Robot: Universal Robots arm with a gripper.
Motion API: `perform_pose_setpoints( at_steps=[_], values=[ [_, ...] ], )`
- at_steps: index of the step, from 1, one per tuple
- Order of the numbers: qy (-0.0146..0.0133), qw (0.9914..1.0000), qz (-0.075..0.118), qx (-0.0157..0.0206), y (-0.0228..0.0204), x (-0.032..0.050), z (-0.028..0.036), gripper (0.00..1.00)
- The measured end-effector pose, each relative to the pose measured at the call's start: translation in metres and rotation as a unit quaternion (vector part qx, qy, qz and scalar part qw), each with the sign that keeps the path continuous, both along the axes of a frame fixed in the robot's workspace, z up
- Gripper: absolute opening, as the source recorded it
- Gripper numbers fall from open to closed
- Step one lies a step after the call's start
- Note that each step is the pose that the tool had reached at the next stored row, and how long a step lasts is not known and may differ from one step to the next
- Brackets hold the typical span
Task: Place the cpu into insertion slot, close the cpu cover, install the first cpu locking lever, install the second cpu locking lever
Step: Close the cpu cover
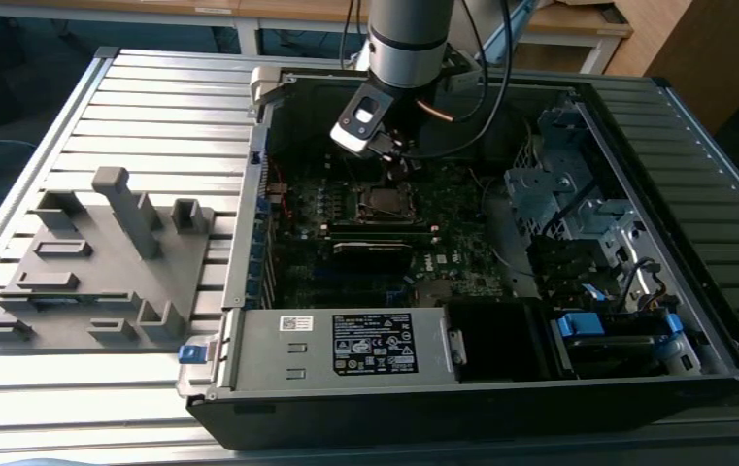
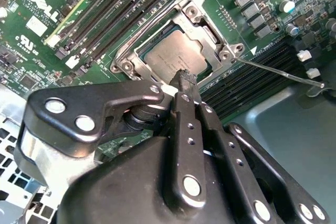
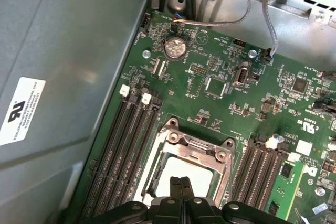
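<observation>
— Where was the cpu (image 2: 173, 56), the small flat square chip with the dull silver-grey metal top?

— It was seated in the insertion slot on the green motherboard (image 3: 220, 108), inside the open black computer case (image 1: 680, 146). So I'd judge that step done.

— And the cpu cover (image 2: 157, 34), the thin shiny silver metal frame with the large window?

— In both wrist views it looked to be lying flat around the chip, with the metal top showing through the window. I'd count it as closed, though I couldn't tell whether it was pressed fully home.

— The levers?

— One locking lever (image 2: 278, 71), a thin silver wire rod, stuck out from the socket corner over the dark memory slots. It looked free, not hooked down, so by my reading that lever was not yet installed. I couldn't make out the other lever clearly enough to say.

— What was the arm's black metal gripper (image 2: 186, 78) doing?

— Its two fingers were pressed together and held nothing. In the second wrist view the tip was right at the socket's edge, just beside the chip. I couldn't tell whether it touched the frame. In the exterior view the gripper (image 1: 399, 155) hung directly above the socket.
</observation>
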State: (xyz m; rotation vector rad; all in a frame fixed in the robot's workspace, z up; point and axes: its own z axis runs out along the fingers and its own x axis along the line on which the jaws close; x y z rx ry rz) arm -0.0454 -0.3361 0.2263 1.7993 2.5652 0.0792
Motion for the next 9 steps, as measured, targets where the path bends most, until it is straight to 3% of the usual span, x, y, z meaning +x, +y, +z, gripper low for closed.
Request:
perform_pose_setpoints(
  at_steps=[9],
  values=[
    [0.0, 0.99999, 0.004, 0.0, 0.0, 0.0, 0.0, 0.11]
  ],
)
